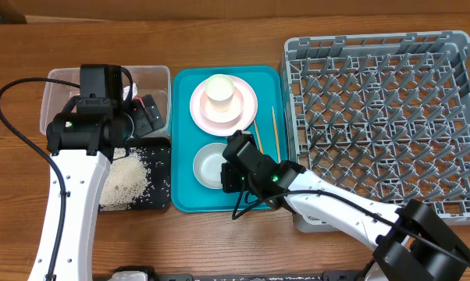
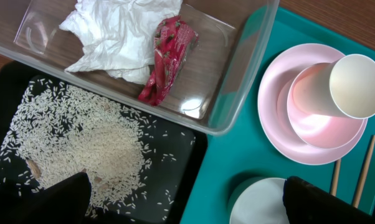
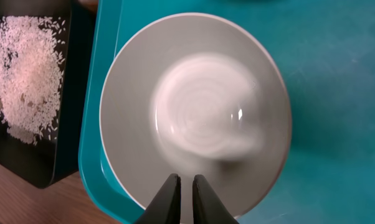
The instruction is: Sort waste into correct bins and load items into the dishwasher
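Observation:
A crumpled white napkin [image 2: 122, 34] and a red wrapper [image 2: 169, 59] lie in the clear tub [image 2: 237, 81]. Loose rice [image 2: 81, 146] is spread in the black tray [image 2: 181, 149]. My left gripper [image 2: 187, 205] hangs wide open and holds nothing, above the front part of the clear tub. On the teal tray a white cup [image 1: 219, 91] stands on the pink plate [image 1: 243, 113], with two chopsticks [image 1: 275, 133] beside it. The white bowl [image 3: 194, 118] sits empty below them. My right gripper [image 3: 187, 180] hovers over the bowl's near side, its jaws almost together with only a thin slit between them.
The grey dish rack [image 1: 383, 117] fills the right side, with no dishes on its pegs. The teal tray [image 1: 262, 191] lies between the rack and the two bins. My right arm crosses the rack's front left corner. Bare wooden table runs along the front.

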Available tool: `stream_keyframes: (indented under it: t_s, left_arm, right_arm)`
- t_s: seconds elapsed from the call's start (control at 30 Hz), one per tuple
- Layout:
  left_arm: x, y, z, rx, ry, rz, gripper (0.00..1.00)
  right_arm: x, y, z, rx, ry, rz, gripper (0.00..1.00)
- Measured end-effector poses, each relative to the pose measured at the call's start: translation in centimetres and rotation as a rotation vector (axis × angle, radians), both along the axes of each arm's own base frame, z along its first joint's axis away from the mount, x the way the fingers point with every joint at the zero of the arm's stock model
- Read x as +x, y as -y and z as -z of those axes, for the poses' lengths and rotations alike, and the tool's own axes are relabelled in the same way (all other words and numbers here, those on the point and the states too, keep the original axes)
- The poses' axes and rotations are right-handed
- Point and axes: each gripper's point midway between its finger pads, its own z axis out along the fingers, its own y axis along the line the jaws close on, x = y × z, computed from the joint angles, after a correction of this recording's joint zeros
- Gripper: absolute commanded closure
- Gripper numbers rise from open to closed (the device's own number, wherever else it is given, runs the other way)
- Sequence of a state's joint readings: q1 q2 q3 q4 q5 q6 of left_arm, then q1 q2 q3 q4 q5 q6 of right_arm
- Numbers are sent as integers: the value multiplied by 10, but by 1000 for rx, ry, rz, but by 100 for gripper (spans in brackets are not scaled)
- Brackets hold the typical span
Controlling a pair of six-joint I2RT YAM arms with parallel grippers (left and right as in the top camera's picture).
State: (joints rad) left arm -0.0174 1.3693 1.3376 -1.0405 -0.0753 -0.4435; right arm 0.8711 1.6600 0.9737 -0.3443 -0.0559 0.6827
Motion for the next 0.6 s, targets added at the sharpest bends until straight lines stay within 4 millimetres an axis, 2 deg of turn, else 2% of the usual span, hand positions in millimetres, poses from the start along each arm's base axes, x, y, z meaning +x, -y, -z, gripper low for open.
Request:
stream_keyframes:
  t_s: [0.17, 0.4, 0.6]
  left_arm:
    - [0, 0, 0, 0, 0, 0, 0]
    - [0, 0, 0, 1, 0, 1, 0]
    - [0, 0, 0, 0, 0, 0, 0]
  right_arm:
    - [4, 2, -2, -17, 22, 2, 90]
    - [15, 37, 0, -179, 86, 97, 90]
    - [24, 47, -1, -222, 134, 145, 90]
